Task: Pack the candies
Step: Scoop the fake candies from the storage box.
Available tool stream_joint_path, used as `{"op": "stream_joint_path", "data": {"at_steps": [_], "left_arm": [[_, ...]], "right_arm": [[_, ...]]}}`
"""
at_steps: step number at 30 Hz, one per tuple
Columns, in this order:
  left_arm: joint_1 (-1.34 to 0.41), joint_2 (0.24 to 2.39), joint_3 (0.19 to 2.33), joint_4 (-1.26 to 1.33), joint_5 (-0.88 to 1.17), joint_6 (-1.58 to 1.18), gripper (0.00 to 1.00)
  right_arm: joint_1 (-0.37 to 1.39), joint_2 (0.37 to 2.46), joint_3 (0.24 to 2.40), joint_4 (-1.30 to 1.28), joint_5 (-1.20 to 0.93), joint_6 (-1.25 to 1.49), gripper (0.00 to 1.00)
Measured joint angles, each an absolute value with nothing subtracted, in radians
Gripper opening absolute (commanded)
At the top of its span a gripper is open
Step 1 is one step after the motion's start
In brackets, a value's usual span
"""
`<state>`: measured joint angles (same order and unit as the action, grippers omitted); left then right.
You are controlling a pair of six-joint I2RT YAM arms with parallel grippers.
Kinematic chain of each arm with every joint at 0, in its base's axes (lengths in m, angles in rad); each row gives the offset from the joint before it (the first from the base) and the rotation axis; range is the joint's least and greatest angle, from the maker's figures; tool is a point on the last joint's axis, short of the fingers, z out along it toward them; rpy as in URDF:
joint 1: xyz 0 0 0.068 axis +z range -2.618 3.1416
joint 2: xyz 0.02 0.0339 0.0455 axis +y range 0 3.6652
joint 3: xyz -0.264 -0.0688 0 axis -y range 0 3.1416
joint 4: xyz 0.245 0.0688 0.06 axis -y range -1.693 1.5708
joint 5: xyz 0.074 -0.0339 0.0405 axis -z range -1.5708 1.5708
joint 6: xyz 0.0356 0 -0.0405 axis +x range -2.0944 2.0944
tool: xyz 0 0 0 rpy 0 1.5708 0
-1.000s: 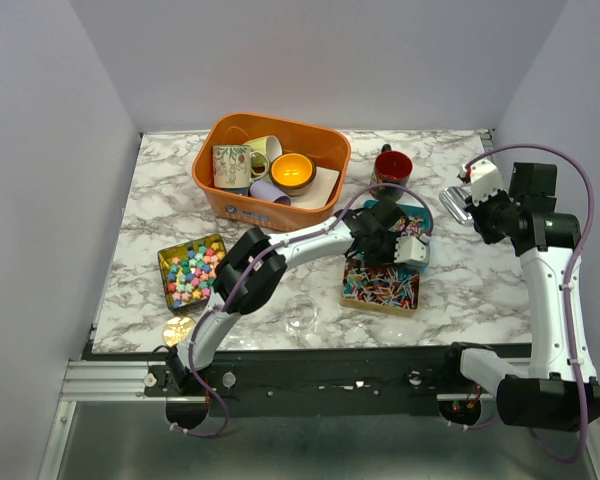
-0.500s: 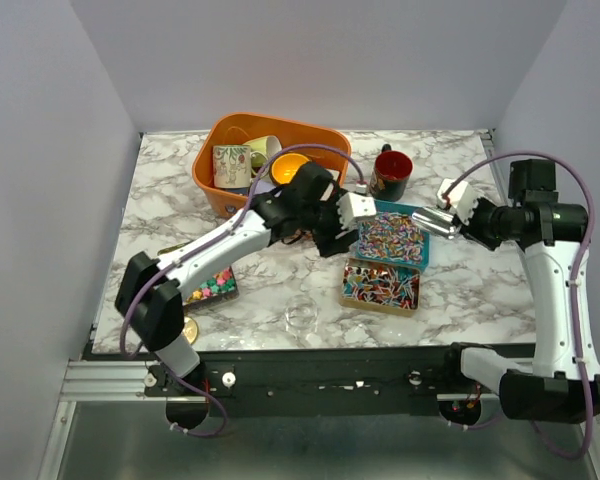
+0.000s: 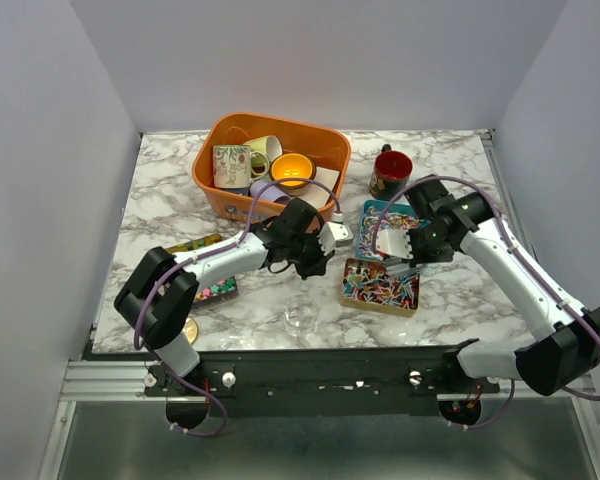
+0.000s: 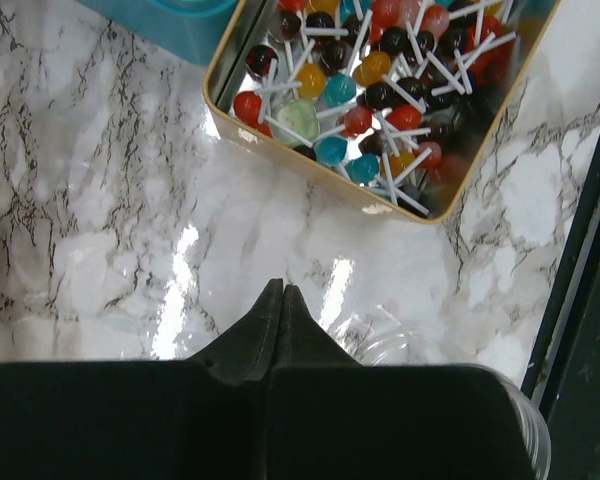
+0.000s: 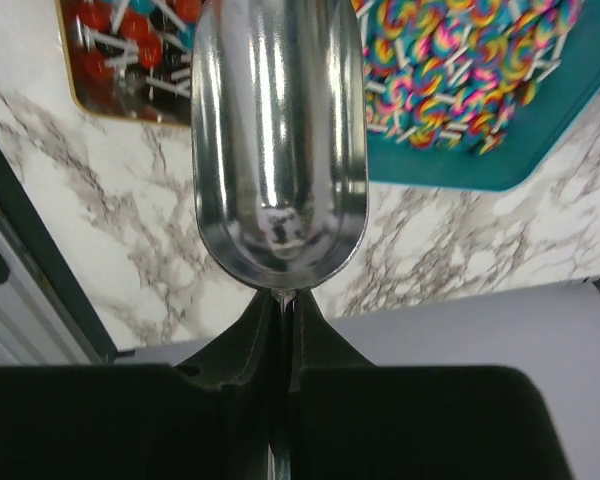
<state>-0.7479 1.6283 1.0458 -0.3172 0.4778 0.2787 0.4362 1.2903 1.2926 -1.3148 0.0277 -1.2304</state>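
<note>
- 6 o'clock, near edge: clear cup (image 3: 300, 316), looks empty. No candy in it as far as I can tell.
- 7 o'clock: gold disc (image 3: 188, 328), not a candy, lying loose on the marble.
- 8 o'clock: star candies (image 3: 215, 290) in their tin, partly hidden under the L forearm.
- L gripper (image 4: 280, 292): 1 s ago it was over the trays. It has now pulled back to bare marble betw. the cup and the gold tin (image 3: 377, 308). Jaws pressed together, nothing betw. them. Contact w/ the marble: can't tell.
- 4 o'clock: the gold tin holds the ball lollipops (image 4: 360, 90), heaped w/ sticks every way.
- R gripper (image 5: 282, 295): 1 s ago it was out at 2 o'clock by the far-right edge, and it has since swung in to centre-right. Jaws clamped on the handle of the metal scoop (image 5: 280, 140). The scoop bowl is empty and hangs over the seam betw. the gold tin and the teal tray (image 5: 450, 172).
- Judgement: L has cleared out so R can work. Scooping looks about to begin, and nothing is packed yet.
- 3 o'clock: the teal tray holds the swirl lollipops (image 5: 460, 70).
- Far: red mug (image 3: 391, 172) at 1 o'clock. Orange bin (image 3: 220, 200) w/ mugs at 11 o'clock, apart from both arms.
</note>
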Motion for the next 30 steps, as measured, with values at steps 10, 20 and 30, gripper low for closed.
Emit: {"op": "stream_joint_path", "data": {"at_steps": [10,20,30], "left_arm": [[-0.746,1.683,1.024,-0.144,0.508,0.130,0.00],[-0.746,1.721,0.986,-0.043,0.552,0.016,0.00],[-0.746,1.769,0.934,0.057,0.611,-0.093,0.00]], "right_arm": [[0.497,1.317,1.186,-1.335,0.323,-1.229,0.01],[0.626,1.443,1.186,-1.333,0.458,-1.150,0.01],[0.722,1.542,1.182,-1.344,0.534,-1.004,0.01]]}}
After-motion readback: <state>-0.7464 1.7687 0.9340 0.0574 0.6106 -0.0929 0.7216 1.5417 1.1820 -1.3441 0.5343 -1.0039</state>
